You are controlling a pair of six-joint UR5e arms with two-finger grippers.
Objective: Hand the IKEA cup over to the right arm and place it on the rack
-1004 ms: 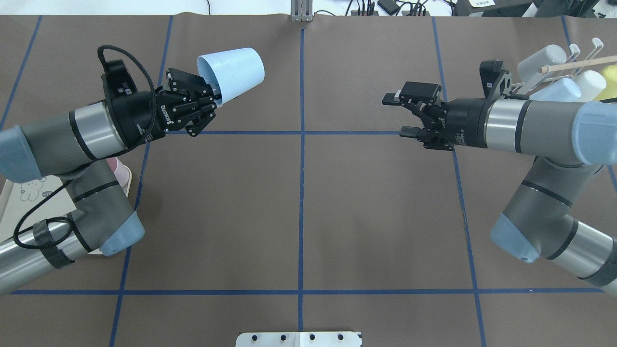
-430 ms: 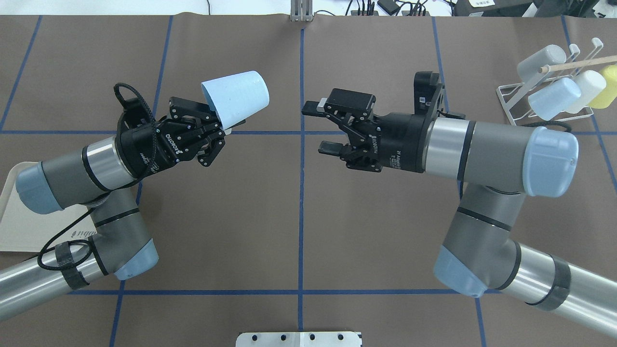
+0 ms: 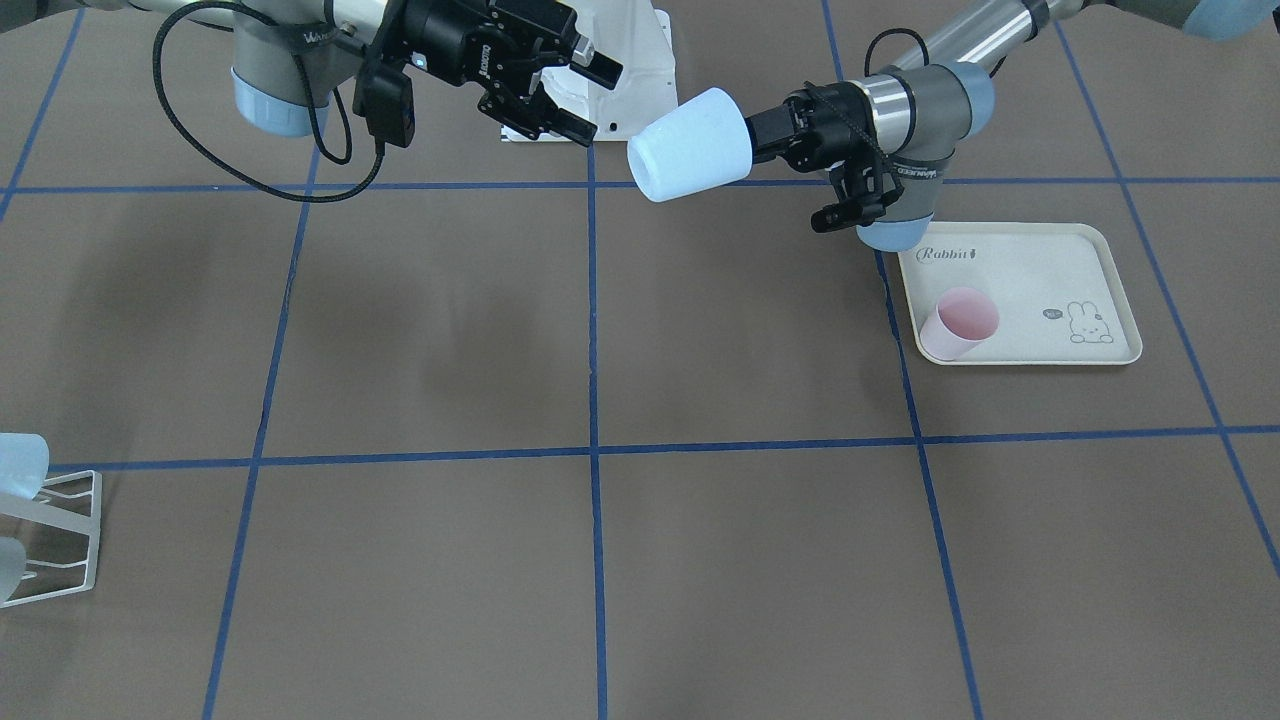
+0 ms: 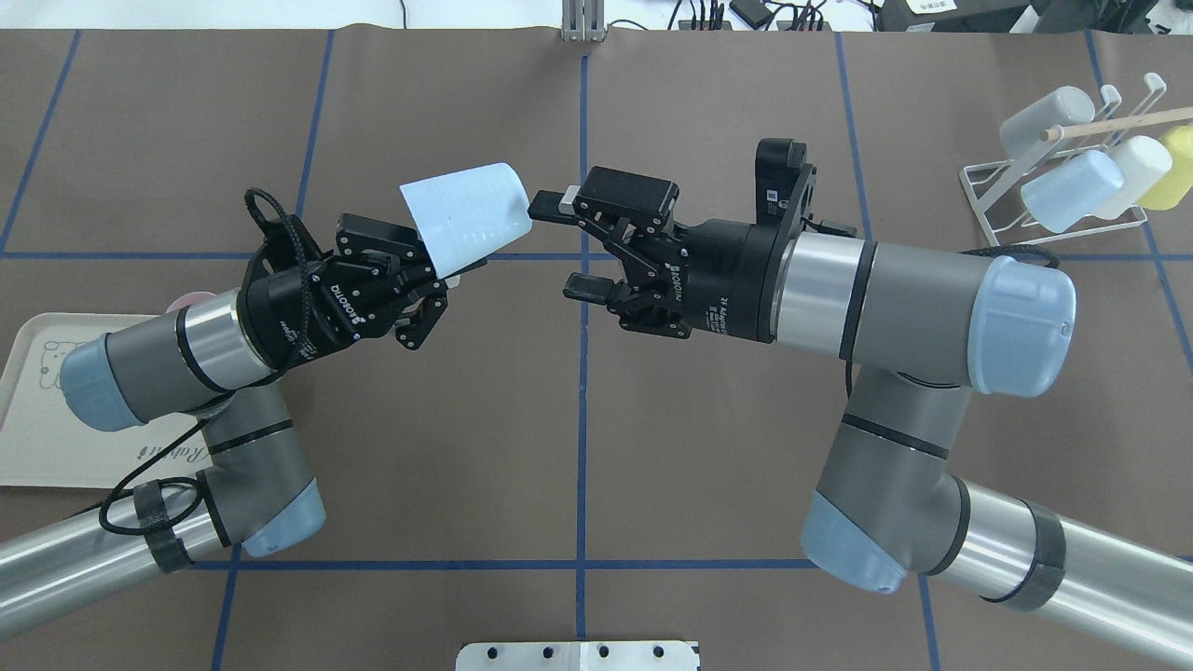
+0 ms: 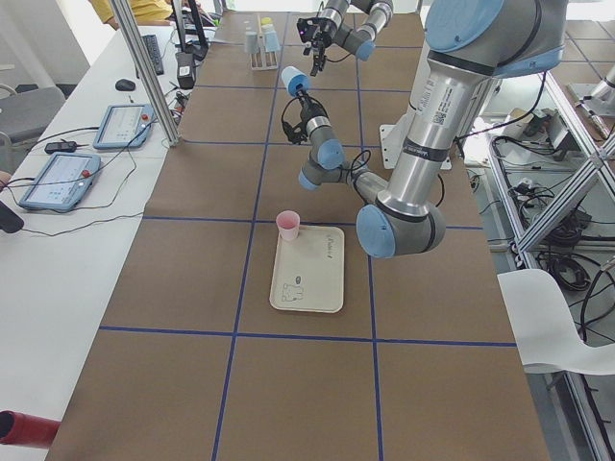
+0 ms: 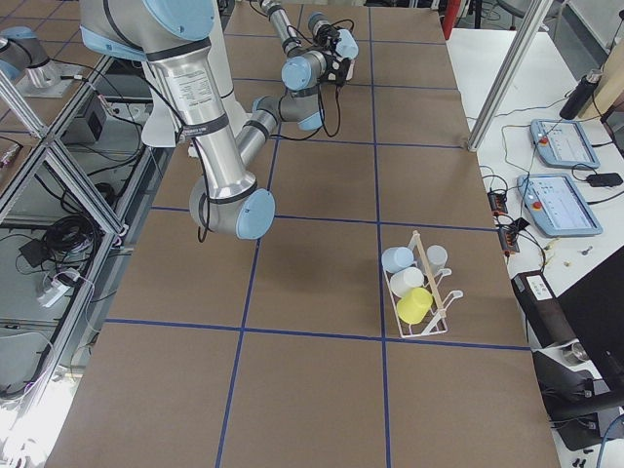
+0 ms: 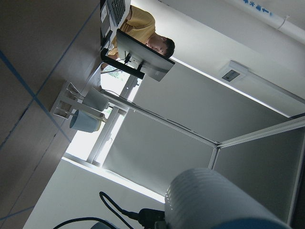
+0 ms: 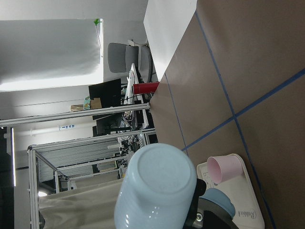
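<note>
My left gripper point(image 4: 445, 266) is shut on the rim of a light blue IKEA cup point(image 4: 466, 219) and holds it in the air, left of the table's centre line. The cup lies tilted, with its closed base toward the right gripper. The cup also shows in the front-facing view point(image 3: 690, 145) and the right wrist view point(image 8: 157, 191). My right gripper point(image 4: 559, 244) is open and empty, its fingertips just short of the cup's base. The white wire rack point(image 4: 1109, 124) stands at the far right.
The rack holds several cups: grey, blue point(image 4: 1072, 191), white and yellow. A cream rabbit-print tray point(image 3: 1020, 270) with a pink cup point(image 3: 960, 322) lies by the left arm. A white base plate point(image 4: 578, 655) sits at the near edge.
The right arm swung left from beside the rack to the centre line, gripper still open. The left arm shifted right and nearer with the cup, closing the gap between them.
</note>
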